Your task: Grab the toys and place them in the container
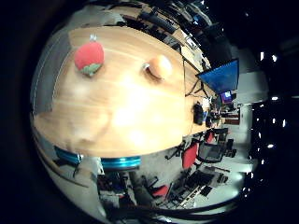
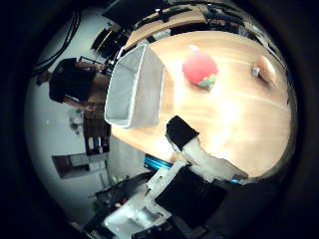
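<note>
A pale grey, open-topped rectangular fabric container point(image 2: 134, 87) stands at the edge of the light wooden table point(image 2: 234, 119), with nothing visible inside it. Beside it on the bare wood lies a round red strawberry-shaped plush toy with a green leafy cap point(image 2: 199, 69), and further along, apart from the strawberry, rests a small rounded peach-coloured toy point(image 2: 265, 69). The white and black robot hand point(image 2: 194, 149) hovers above the table edge holding nothing, one black-tipped finger point(image 2: 180, 131) reaching out fairly straight toward the container, though whether the others are spread or curled cannot be told.
</note>
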`<state>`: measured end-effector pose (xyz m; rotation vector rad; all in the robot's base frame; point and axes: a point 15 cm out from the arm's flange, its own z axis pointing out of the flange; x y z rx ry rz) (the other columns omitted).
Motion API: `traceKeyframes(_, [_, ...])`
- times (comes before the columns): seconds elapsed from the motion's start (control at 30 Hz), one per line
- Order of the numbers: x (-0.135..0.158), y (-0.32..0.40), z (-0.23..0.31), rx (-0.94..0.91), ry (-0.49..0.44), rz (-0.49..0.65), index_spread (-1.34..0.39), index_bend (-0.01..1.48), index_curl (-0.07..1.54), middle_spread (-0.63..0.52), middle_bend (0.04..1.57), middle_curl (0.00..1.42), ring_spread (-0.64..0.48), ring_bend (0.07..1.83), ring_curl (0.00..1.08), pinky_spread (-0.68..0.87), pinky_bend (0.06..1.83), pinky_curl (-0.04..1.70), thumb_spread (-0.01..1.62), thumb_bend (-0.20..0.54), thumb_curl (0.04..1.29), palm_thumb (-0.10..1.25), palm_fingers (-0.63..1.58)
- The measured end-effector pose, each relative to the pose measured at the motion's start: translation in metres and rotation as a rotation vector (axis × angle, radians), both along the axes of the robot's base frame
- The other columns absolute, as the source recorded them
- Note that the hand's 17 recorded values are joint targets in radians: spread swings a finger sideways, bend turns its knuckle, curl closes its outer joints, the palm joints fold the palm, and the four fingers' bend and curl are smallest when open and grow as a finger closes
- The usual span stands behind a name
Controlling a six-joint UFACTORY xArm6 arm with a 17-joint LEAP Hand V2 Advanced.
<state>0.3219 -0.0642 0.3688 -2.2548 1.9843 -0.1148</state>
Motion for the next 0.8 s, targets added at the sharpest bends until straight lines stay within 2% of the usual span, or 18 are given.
traceKeyframes(0.43, [0.077, 0.019, -0.054, 0.037, 0.160, 0.064, -0.46, 0.16, 0.28, -0.20, 0.29, 0.36, -0.18, 0.71, 0.19, 0.24, 0.78, 0.05, 0.96, -0.025, 0.29, 0.39, 0.31])
traceKeyframes(0.63, [0.104, 0.020, -0.077, 0.038, 0.216, 0.073, -0.45, 0.16, 0.28, -0.18, 0.29, 0.36, -0.17, 0.72, 0.19, 0.24, 0.79, 0.06, 0.97, -0.027, 0.29, 0.40, 0.28])
traceKeyframes(0.8, [0.115, 0.019, -0.098, 0.043, 0.258, 0.072, -0.44, 0.15, 0.27, -0.17, 0.29, 0.36, -0.17, 0.74, 0.20, 0.24, 0.80, 0.06, 0.97, -0.026, 0.30, 0.41, 0.28])
